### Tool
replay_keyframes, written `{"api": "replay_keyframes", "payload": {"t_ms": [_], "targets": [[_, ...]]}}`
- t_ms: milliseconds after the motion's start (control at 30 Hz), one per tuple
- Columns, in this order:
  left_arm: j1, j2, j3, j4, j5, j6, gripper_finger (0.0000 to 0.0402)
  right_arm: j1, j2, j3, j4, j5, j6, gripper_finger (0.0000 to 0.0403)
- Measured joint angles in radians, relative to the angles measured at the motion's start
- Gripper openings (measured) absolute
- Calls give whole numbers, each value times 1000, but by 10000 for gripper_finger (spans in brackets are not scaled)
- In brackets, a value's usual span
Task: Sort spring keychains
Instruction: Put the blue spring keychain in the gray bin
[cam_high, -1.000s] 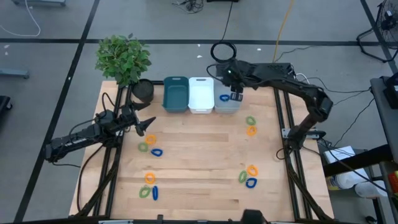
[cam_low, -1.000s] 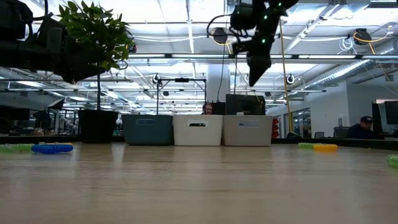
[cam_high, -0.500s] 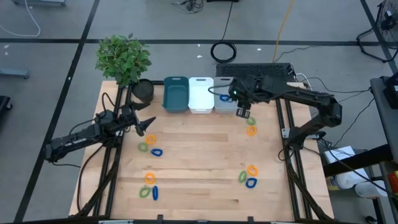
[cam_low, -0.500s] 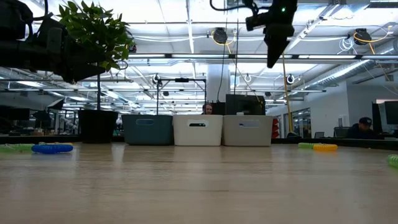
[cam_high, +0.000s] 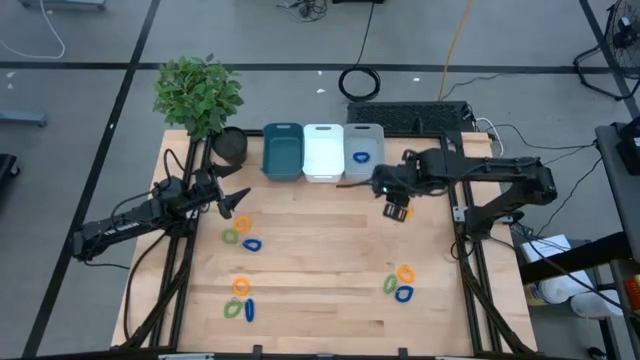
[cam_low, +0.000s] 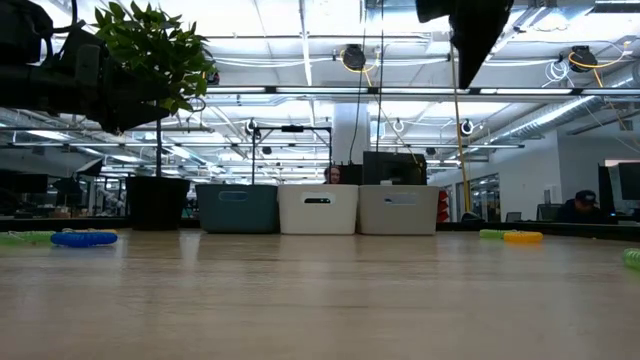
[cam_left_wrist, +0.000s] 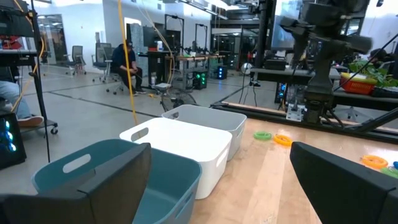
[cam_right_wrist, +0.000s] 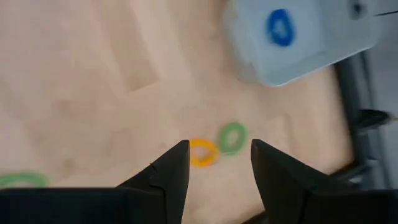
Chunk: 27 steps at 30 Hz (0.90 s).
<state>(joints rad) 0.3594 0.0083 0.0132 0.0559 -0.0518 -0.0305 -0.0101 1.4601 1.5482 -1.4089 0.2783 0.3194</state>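
The right gripper (cam_right_wrist: 214, 165), half open and empty, hangs above the orange keychain (cam_right_wrist: 203, 152); green keychain (cam_right_wrist: 232, 137) at two o'clock.

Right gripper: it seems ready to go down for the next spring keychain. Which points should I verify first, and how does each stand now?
1. Right gripper open and empty: ok.
2. Orange keychain lined up between its fingers: ok.
3. Green keychain clear of the orange one: cannot tell; they lie very close.
4. Bin for orange known: cannot tell; only the grey bin shows a content, a blue keychain.
5. Left gripper out of the way: ok, open at the table's left side.
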Motion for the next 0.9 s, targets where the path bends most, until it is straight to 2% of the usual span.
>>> {"api": "replay_keyframes", "payload": {"t_ms": [267,600,900], "targets": [[0,0,0,0,0,0,392,150,1,0,-18,-149,205,160],[0,0,0,0,0,0,392,377,3,0,-17,-148,611,160],[0,0,0,0,0,0,392,554,60,0,-9,-149,941,160]]}}
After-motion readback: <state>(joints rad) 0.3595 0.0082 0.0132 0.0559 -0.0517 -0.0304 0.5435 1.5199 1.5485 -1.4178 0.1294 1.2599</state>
